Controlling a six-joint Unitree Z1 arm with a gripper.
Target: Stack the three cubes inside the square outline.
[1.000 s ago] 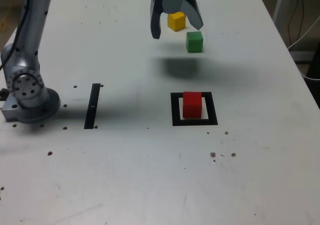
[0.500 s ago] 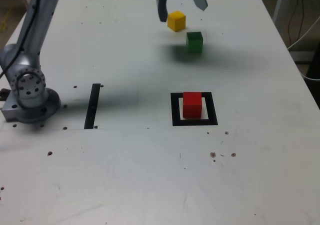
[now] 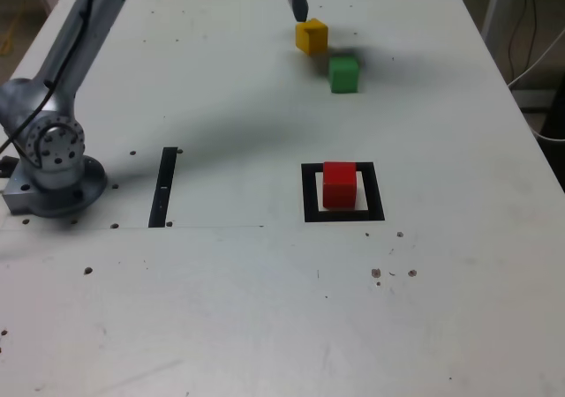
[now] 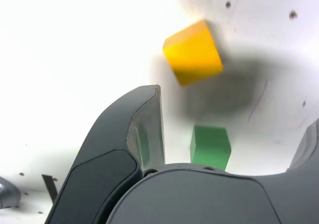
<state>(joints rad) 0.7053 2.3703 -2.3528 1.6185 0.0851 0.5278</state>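
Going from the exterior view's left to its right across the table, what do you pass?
Arm base → narrow black strip → yellow cube → red cube in the square outline.

You have a white table (image 3: 265, 309) pocked with small dark holes, a black strip (image 3: 163, 186) on it, and cables (image 3: 537, 53) trailing past its right edge.
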